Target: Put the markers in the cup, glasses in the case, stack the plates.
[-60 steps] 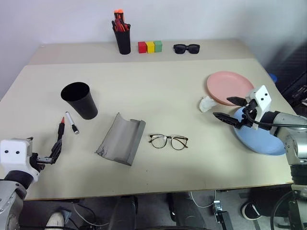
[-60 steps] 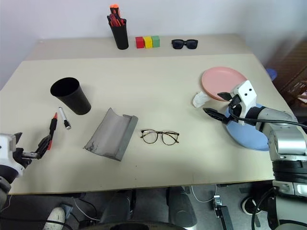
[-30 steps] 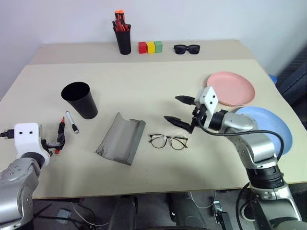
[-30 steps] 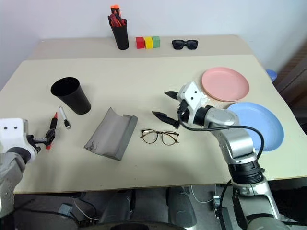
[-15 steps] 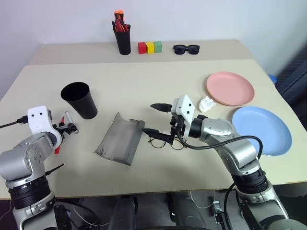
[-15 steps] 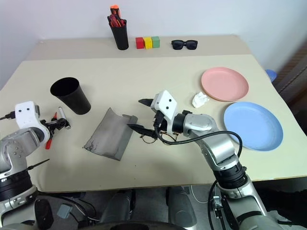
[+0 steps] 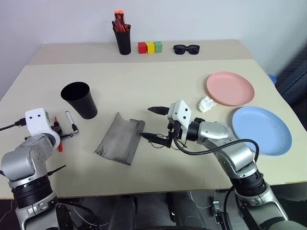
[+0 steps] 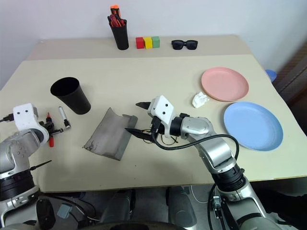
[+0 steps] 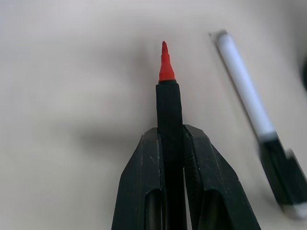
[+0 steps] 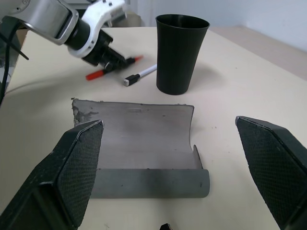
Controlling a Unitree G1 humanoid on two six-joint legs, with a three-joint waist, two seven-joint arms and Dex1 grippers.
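Observation:
My left gripper [image 7: 59, 136] is shut on the black marker with the red cap [image 9: 168, 103], held low near the table's left edge. The white marker with a black cap [image 7: 72, 122] lies beside it on the table. Just beyond stands the wide black cup [image 7: 80, 99], upright. The grey case [image 7: 121, 138] lies open at mid-table. My right gripper [image 7: 146, 122] hangs open at the case's right edge, pointing left. The glasses [image 8: 168, 140] lie under it, partly hidden by its lower finger. The pink plate [image 7: 230, 87] and blue plate [image 7: 261, 130] sit side by side at the right.
A crumpled white paper [image 7: 207, 103] lies beside the pink plate. At the back stand a slim black pen cup with red-orange pens [image 7: 122, 36], three coloured blocks [image 7: 150, 47] and black sunglasses [image 7: 186, 48].
My left gripper has closed on the red-capped marker and shifted it a little. The right arm swung left from the plates and now hangs open over the glasses by the case.

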